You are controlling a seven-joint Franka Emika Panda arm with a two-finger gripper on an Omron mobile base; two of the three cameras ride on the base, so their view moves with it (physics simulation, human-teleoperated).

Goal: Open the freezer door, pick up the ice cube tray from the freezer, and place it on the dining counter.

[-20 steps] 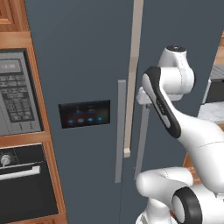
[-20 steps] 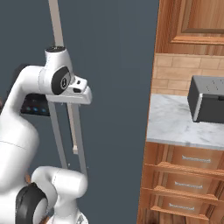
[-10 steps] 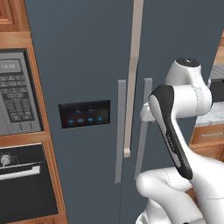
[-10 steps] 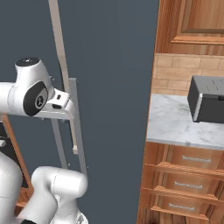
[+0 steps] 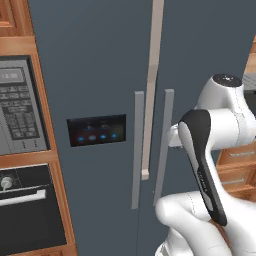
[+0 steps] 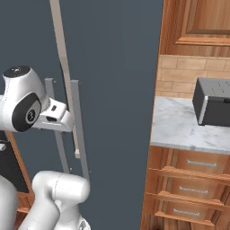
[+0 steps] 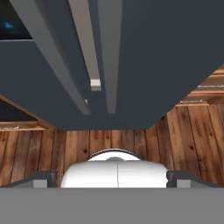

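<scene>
Arm lower, farther from the freezer door (image 5: 95,100).

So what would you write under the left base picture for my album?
White robot arm reaching toward the shut freezer door with its blue-lit panel and grey bar handle.

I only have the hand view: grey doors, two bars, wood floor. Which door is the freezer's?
Observer: In the left base view it is the left one, the freezer door, which carries a black panel with blue lights.
Operator: Is it open at all?
Observer: It looks shut, level with the plain door; no shelves or bins show.
Operator: What stands left of it?
Observer: A microwave above an oven.
Operator: And on the right?
Observer: A small marble counter with a grey appliance on it.
</scene>
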